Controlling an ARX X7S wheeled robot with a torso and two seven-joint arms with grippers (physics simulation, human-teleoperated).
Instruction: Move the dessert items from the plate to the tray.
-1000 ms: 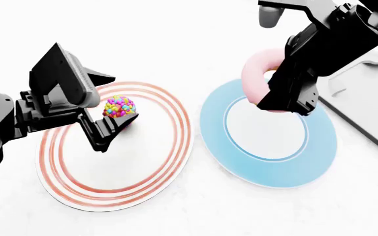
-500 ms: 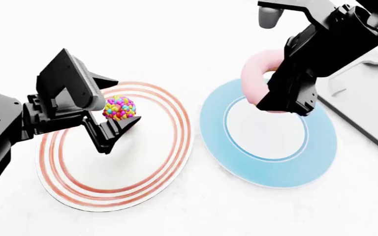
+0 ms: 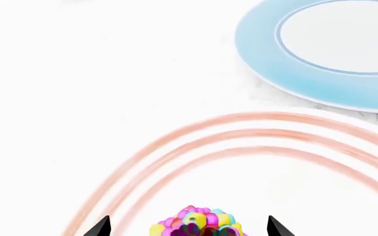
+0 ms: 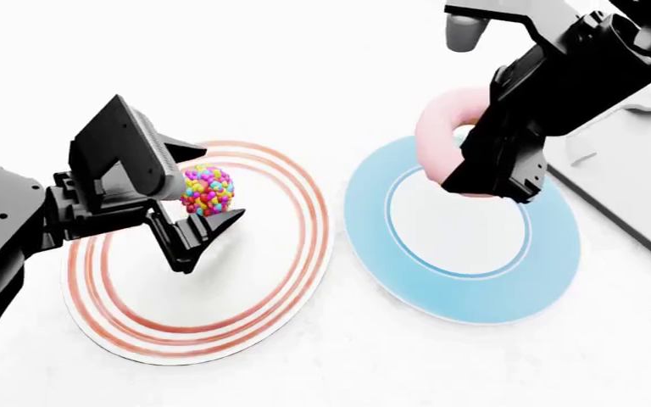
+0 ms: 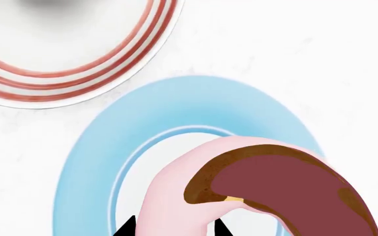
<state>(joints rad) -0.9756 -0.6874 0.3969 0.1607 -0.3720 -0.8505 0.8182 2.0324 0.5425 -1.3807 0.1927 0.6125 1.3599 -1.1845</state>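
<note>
The bead-covered ball sits on the red-ringed plate. My left gripper is open around it, one finger on each side with a gap to each. In the left wrist view the ball lies between the two fingertips. My right gripper is shut on the pink donut, which hangs on edge above the far rim of the blue plate. From the right wrist the donut shows its brown icing, pinched between the fingertips. The grey tray lies at the right edge, partly behind the right arm.
The two round plates lie side by side on a white tabletop, the red-ringed plate on the left and the blue plate on the right. The blue plate has nothing lying on it.
My left gripper has slid a little to the right, closing in around the ball. The right gripper and the donut have stayed where they were.
</note>
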